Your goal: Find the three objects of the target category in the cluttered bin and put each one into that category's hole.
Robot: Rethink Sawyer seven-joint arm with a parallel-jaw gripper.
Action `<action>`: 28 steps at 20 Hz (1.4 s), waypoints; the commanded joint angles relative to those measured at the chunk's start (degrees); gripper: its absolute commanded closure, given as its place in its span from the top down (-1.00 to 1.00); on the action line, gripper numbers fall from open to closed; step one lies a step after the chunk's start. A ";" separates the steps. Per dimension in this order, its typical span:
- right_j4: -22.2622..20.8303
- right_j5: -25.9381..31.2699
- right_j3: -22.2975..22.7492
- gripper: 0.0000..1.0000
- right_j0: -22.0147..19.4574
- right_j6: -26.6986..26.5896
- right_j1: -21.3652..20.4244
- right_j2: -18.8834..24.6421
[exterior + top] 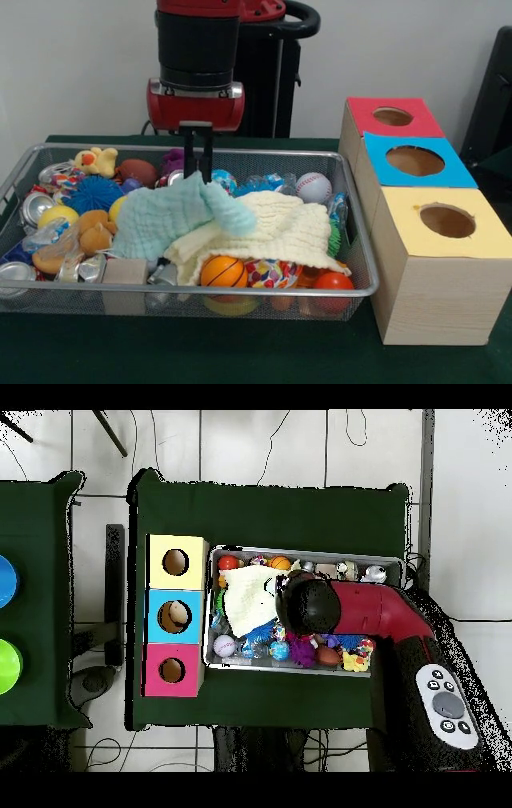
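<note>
The silver wire-mesh bin (240, 294) stands on the green table and is full of clutter; it also shows in the overhead view (300, 551). My gripper (198, 170) hangs over the bin's back middle. Its fingers are close together, pinching the peak of a mint-green cloth (172, 220). A yellow plush duck (96, 160) lies at the back left corner. A tan-orange plush bear (94, 228) lies at the left, partly under the cloth. The striped toy is hidden. The red-topped box's hole (393, 117) is farthest back on the right. In the overhead view my arm (340, 609) hides the gripper.
A cream cloth (280, 228) covers the bin's middle and right. An orange basketball (223, 272), a baseball (314, 187), a blue spiky ball (94, 194) and crushed cans (36, 206) lie around it. The blue-topped hole (414, 161) and the yellow-topped hole (447, 220) stand nearer.
</note>
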 commanded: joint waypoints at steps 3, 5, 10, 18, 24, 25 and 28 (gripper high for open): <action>3.11 10.52 -4.96 -1.00 1.76 4.95 -0.86 -0.10; 3.27 11.32 -5.44 -1.00 2.16 5.28 -1.13 -0.37; 3.91 12.99 -6.94 -1.00 3.45 6.33 -1.02 -0.81; 5.31 13.37 -8.96 -1.00 6.82 9.51 0.13 -2.44; 6.63 13.25 -8.85 -1.00 10.11 11.96 0.04 -4.40; 6.91 13.21 -8.91 -1.00 10.69 12.29 0.08 -4.81; 7.74 12.96 -9.24 -1.00 12.46 13.45 0.46 -6.07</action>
